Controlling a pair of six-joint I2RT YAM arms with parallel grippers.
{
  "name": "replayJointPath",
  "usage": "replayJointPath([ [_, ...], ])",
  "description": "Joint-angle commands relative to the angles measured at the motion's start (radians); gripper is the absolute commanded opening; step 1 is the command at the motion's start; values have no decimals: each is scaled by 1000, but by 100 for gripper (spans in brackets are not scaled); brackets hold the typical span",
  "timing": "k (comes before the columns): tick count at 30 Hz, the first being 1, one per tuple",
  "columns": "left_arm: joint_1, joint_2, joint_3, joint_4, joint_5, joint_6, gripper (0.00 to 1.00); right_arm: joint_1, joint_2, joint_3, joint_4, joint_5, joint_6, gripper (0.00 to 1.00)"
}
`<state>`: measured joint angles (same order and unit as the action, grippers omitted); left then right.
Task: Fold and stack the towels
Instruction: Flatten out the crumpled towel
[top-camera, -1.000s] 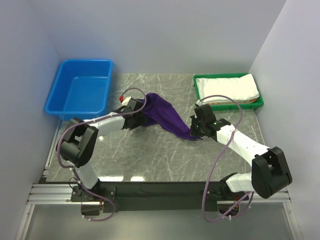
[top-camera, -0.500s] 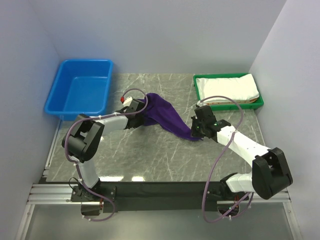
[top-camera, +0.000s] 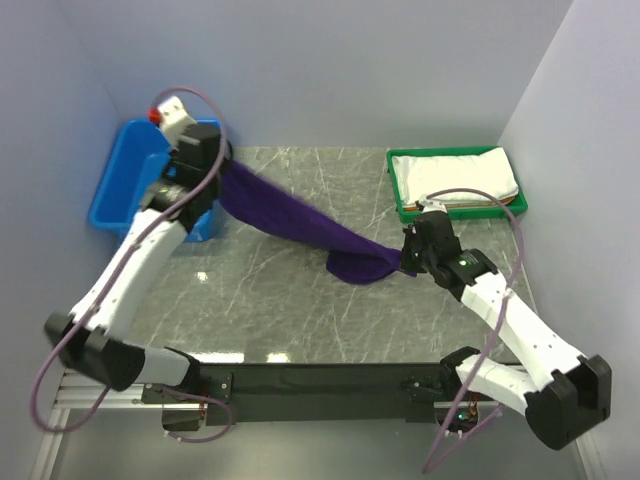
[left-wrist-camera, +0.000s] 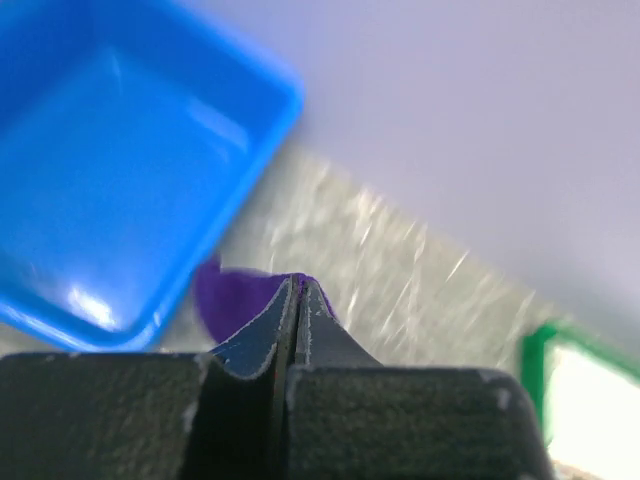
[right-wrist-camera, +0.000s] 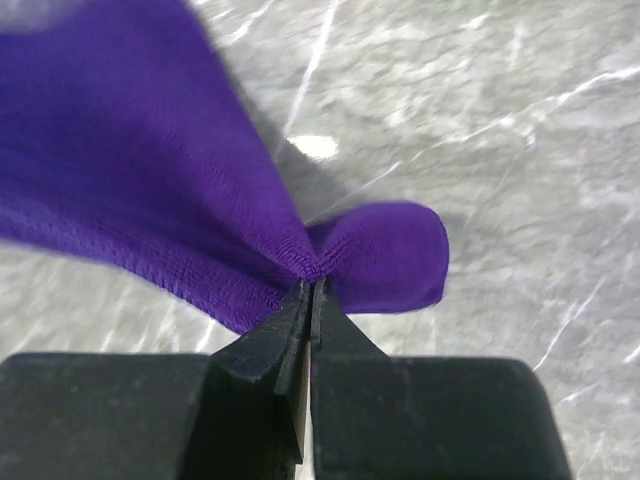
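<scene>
The dark purple towel (top-camera: 300, 225) hangs stretched in a sagging band between my two grippers, above the marble table (top-camera: 290, 300). My left gripper (top-camera: 222, 172) is raised by the blue bin, shut on the towel's left end; in the left wrist view its fingertips (left-wrist-camera: 297, 287) pinch purple cloth (left-wrist-camera: 232, 295). My right gripper (top-camera: 408, 258) is shut on the right end, where a loose fold droops (top-camera: 360, 268). The right wrist view shows that gripper (right-wrist-camera: 311, 285) biting the gathered purple towel (right-wrist-camera: 150, 180). A folded white towel (top-camera: 465, 177) lies in the green tray (top-camera: 398, 185).
A blue bin (top-camera: 140, 195) stands at the back left, partly behind my raised left arm, and shows up close in the left wrist view (left-wrist-camera: 110, 170). The green tray's corner (left-wrist-camera: 540, 345) shows there too. Grey walls close in the back and both sides.
My left gripper closed on the towel's left end, then rose and swung back-left toward the blue bin, pulling the bunched towel into a long band. The right gripper shifted slightly right.
</scene>
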<state>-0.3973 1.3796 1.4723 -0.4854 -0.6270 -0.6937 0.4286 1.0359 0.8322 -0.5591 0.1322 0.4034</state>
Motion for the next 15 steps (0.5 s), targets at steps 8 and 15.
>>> replayJointPath([
  [8,29,74,429,-140,-85,336,2,-4,-194,-22,-163,-278,31,2],
  [15,20,353,557,-53,98,350,2,-5,-194,-102,-104,-467,66,2],
])
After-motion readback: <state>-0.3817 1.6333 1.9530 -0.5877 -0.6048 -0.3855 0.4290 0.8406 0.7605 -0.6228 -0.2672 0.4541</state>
